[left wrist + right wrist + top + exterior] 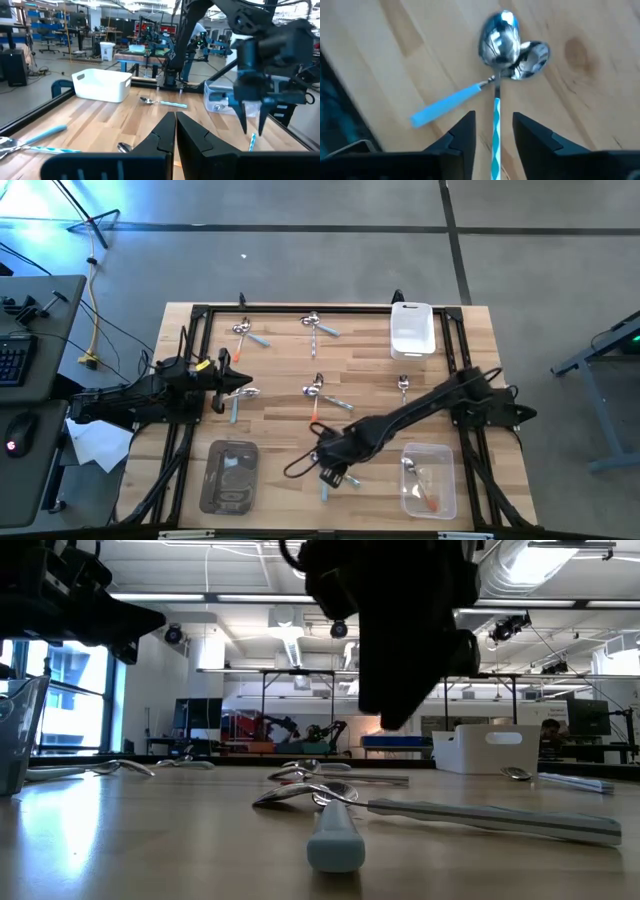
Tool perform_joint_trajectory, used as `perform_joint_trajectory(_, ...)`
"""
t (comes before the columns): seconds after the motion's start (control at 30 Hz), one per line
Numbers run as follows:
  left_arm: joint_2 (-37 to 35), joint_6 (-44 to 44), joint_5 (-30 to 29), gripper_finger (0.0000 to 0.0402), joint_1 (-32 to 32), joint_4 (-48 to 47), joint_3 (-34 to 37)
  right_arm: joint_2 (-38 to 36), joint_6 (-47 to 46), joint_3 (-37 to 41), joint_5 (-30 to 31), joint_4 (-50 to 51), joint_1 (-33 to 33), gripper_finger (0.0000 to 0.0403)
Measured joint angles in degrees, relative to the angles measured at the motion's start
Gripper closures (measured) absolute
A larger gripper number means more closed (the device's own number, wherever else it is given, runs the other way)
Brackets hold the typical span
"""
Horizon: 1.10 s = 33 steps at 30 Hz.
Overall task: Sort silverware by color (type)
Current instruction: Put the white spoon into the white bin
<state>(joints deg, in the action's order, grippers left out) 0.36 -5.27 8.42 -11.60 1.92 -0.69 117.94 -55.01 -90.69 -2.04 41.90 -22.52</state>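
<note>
Two spoons lie crossed near the table's near edge [336, 479], bowls touching: one with a plain light blue handle [447, 103], one with a blue-and-white striped handle [496, 131]. My right gripper [495, 131] hovers above them, open and pointing down, one finger on each side of the striped handle; in the left wrist view its tips [254, 125] are clear of the table. My left gripper [175, 127] is shut and holds nothing at the table's left [236, 383], by a blue-handled spoon [240, 395]. More spoons lie scattered [318, 326], [245, 331], [318, 393], [403, 385].
A white tub [412, 330] stands near the far edge. A clear tub [428, 480] at the near right holds one spoon with an orange handle. Another clear tub [230, 476] stands at the near left. A black frame [300, 308] borders the table.
</note>
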Motion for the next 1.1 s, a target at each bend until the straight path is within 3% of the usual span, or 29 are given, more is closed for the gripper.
perform_joint_trajectory(0.23, 0.00, 0.87, -0.19, 0.0397, 0.00, 0.06, 0.00, 8.68, 0.00, -10.82, 2.03, 10.73, -0.86, 0.0221)
perform_joint_trajectory(0.4, 0.00, 0.89, -0.21, 0.0397, 0.00, 0.06, 0.00, 12.92, 1.13, -16.37, 2.92, 15.66, -0.88, 0.0219)
perform_joint_trajectory(0.7, 0.00, 0.84, -0.23, 0.0397, 0.02, 0.07, -0.02, 15.46, 1.73, -16.60, 1.01, 16.57, -0.66, 0.0278)
perform_joint_trajectory(1.0, 0.00, 0.91, -0.23, 0.0397, 0.02, 0.06, -0.04, 15.57, 6.59, -16.92, -1.92, 16.08, 0.83, 0.0379)
perform_joint_trajectory(1.1, 0.00, 0.94, -0.23, 0.0397, 0.02, 0.07, -0.04, 15.06, 8.01, -16.87, -2.28, 15.62, 1.43, 0.0396)
